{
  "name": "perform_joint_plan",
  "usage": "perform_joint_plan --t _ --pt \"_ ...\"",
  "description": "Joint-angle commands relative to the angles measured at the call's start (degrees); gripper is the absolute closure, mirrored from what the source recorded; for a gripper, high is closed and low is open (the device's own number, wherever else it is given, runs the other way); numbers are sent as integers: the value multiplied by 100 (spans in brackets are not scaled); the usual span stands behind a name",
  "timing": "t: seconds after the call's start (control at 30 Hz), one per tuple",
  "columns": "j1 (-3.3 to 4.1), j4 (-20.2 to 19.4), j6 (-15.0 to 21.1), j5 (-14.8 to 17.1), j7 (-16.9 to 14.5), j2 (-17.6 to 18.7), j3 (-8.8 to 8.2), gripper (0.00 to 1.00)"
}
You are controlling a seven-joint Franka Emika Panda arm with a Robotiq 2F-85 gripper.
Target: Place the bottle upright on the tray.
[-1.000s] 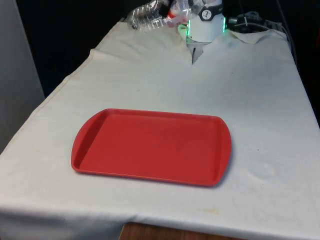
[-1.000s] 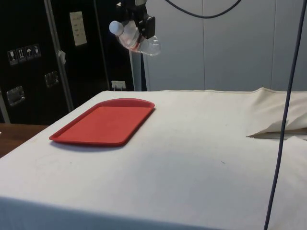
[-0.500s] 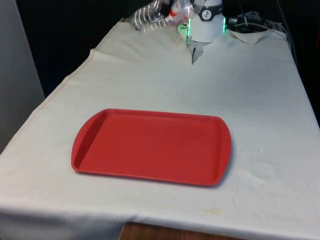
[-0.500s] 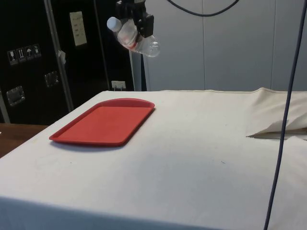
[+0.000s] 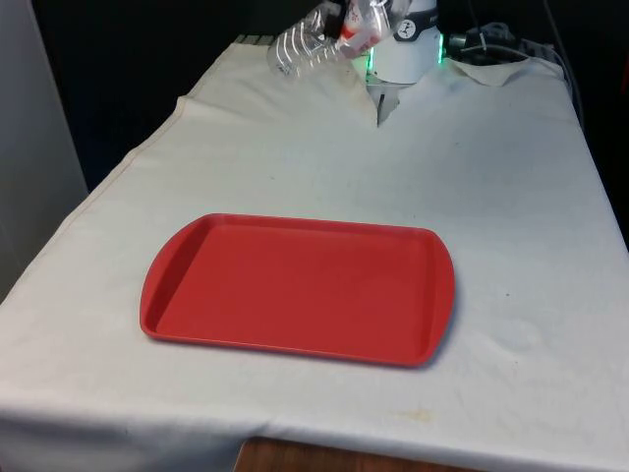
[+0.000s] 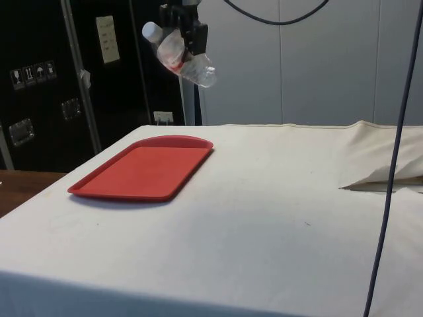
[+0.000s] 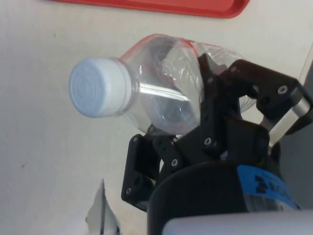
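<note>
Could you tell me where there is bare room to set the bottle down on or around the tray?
The red tray is bare from rim to rim. The white cloth around it is free too. Crowding is at the far end, where the gripper holds the clear bottle tilted in the air.

1. The tray [image 5: 295, 290] is laid flat on the worktop [image 5: 491, 177], towards the end far from the robot and nearer the front view's left.
2. The bottle [image 6: 177, 54] is held tilted in the gripper [image 6: 187, 38], high above the worktop and clear of it.
3. In the side view the bottle is positioned above the tray's far end, well apart from it.
</note>
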Motion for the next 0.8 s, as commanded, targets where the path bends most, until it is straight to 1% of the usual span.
perform_joint_plan --t 0.0,0.23,0.27,0.3,0.37,0.4,0.47,0.5,0.53,0.57,0.6,0.77 --pt "0 -40 120 138 -52 -11 -17 64" --pt "6 -103 332 470 -69 -6 -57 64" --pt "0 -69 246 372 -11 6 -46 64" --pt "6 -109 361 510 -74 -6 -63 64" --pt "6 -126 407 584 -80 -6 -69 64" --pt "6 -138 453 670 -86 -6 -74 64" --pt "6 -143 476 710 -92 -6 -80 64" --pt "11 -166 539 802 -97 -6 -86 64" --pt "0 -138 458 705 -23 6 -74 64" --pt "0 -143 493 745 -29 6 -80 64" --pt "11 -183 590 888 -109 -6 -92 64" --pt "11 -218 728 1157 -155 -6 -115 64"
